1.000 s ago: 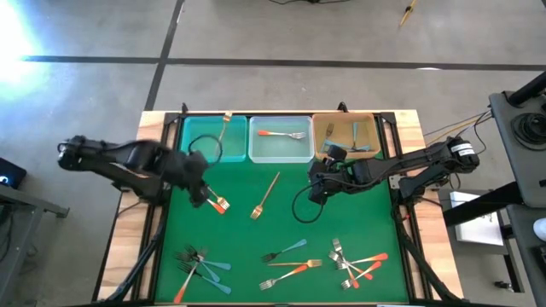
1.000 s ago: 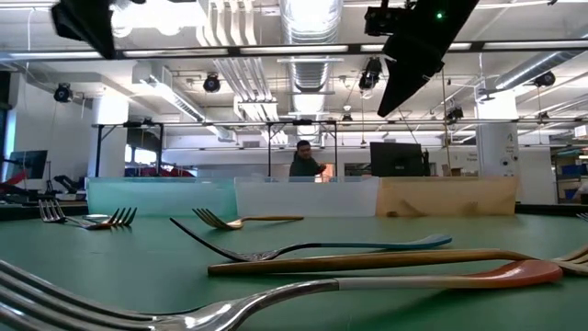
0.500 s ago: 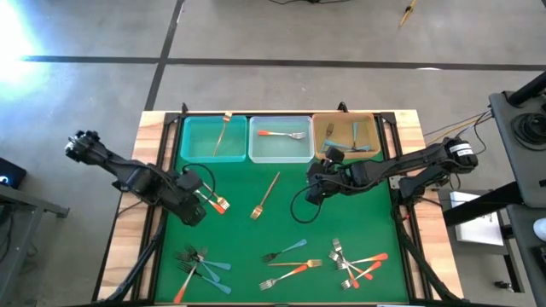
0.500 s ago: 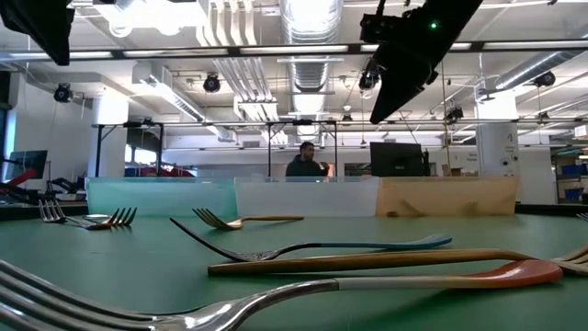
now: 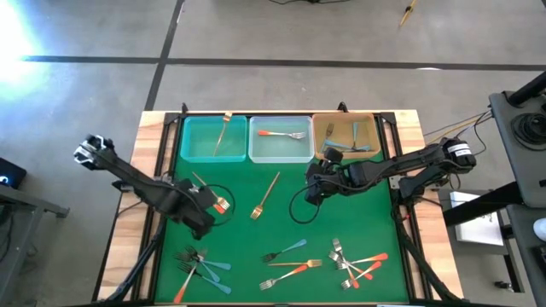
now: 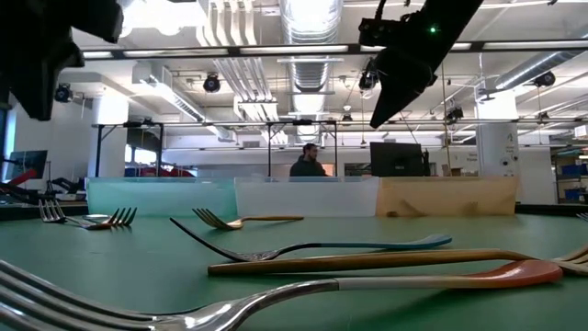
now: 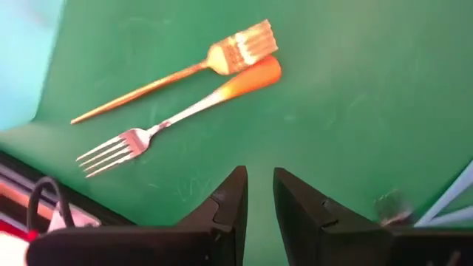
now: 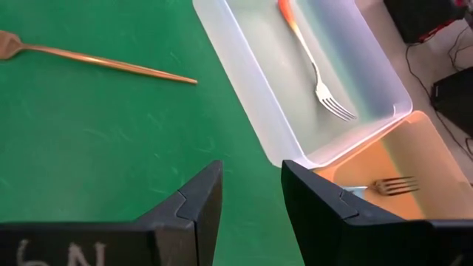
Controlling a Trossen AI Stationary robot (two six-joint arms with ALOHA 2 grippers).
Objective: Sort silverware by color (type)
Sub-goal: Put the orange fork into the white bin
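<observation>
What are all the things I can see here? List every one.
Bins: three, teal, clear, tan; in a row at the mat's far edge.
Gold forks: four seen; one in the teal bin, one mid-mat, one on the mat's left, one near the front edge.
Orange-handled forks: several; one in the clear bin, one beside that left gold fork, others near the front edge.
Teal-handled forks: several; some in the tan bin, the rest in front heaps.
Mat: one, green, on a wooden table.
Person: one, dark top, far behind.
Left gripper: dark, empty, above the mat's left.
Right gripper: dark, empty, by the clear bin.
</observation>
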